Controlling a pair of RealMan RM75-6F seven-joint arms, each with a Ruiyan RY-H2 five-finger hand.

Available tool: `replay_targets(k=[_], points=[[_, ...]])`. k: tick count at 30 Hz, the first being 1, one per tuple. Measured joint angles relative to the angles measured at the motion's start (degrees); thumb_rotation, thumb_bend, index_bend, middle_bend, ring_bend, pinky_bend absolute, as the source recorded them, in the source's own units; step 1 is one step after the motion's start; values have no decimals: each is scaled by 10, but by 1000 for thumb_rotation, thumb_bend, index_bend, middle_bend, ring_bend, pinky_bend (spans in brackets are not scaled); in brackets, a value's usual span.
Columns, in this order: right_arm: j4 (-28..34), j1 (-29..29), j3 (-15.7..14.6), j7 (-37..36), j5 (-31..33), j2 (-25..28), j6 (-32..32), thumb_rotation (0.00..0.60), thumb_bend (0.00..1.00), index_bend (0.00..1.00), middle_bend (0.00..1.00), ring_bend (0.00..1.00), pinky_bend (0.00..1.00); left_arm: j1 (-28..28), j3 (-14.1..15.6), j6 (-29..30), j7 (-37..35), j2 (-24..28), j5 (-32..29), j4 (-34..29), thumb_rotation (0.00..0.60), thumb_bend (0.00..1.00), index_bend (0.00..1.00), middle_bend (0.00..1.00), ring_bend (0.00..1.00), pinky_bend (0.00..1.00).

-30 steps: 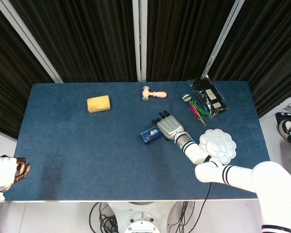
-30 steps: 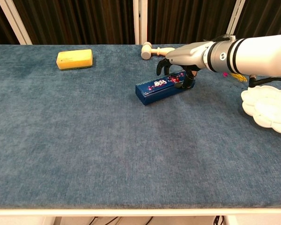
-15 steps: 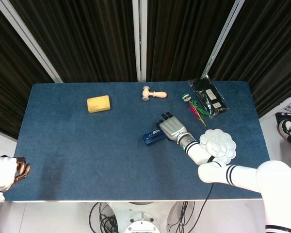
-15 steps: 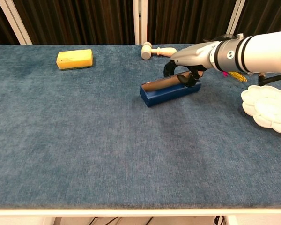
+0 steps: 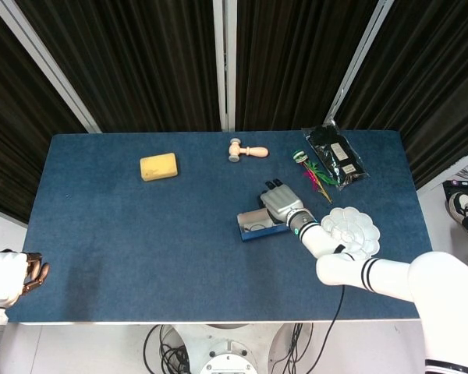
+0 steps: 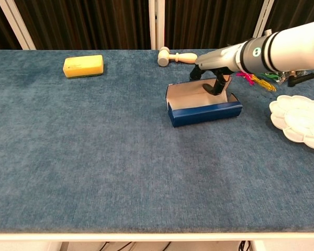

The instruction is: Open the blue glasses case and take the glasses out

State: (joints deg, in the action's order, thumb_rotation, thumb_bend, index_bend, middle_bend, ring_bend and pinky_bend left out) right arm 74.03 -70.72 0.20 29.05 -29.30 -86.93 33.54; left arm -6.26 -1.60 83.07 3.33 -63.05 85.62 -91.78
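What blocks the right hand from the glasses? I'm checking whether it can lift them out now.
Nothing visible: the blue glasses case lies open, with the right hand on its lid. The glasses themselves are too unclear to make out.

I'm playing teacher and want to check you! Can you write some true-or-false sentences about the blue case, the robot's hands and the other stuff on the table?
1. The blue glasses case is open. True.
2. The right hand is at the far side of the case, on its lid. True.
3. The yellow sponge sits inside the case. False: it lies apart, toward the table's far left.
4. The left hand is helping to hold the case. False: it is off by the table's near left corner, touching nothing on the table.
5. The white paint palette lies right of the case. True.
6. The small wooden mallet is in the right hand. False: it lies on the table beyond the case.
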Motion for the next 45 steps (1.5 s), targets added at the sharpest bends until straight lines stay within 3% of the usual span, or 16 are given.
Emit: replay_targets(k=[4, 10, 18, 25, 28, 34, 45], points=[[-20, -5, 2, 7, 2, -21, 31, 600, 356, 0, 131, 0, 0, 0, 0, 1, -2, 0, 1, 1, 600, 387, 845, 992, 847, 661], [5, 12, 16, -11, -46, -16, 74, 600, 209, 0, 103, 0, 0, 0, 0, 0, -4, 0, 2, 3, 600, 387, 845, 992, 846, 660], [133, 88, 10, -70, -171, 69, 128, 600, 146, 0, 196, 0, 0, 1, 1, 2, 0, -1, 2, 2, 600, 387, 845, 992, 846, 660], [169, 148, -24, -102, -212, 125, 136, 600, 233, 0, 231, 0, 0, 1, 0, 2, 3, -1, 1, 0, 600, 387, 845, 992, 846, 660], [152, 160, -26, -124, -214, 123, 120, 600, 319, 0, 239, 0, 0, 1, 0, 3, 5, -2, 1, -1, 600, 387, 845, 992, 846, 661], [124, 183, -23, -175, -249, 107, 90, 600, 365, 0, 248, 0, 0, 1, 0, 2, 4, -1, 0, -1, 600, 387, 845, 992, 846, 661], [134, 219, -15, -249, -377, 93, 91, 600, 431, 0, 236, 0, 0, 1, 0, 2, 3, -1, 0, -1, 600, 387, 845, 992, 846, 661]])
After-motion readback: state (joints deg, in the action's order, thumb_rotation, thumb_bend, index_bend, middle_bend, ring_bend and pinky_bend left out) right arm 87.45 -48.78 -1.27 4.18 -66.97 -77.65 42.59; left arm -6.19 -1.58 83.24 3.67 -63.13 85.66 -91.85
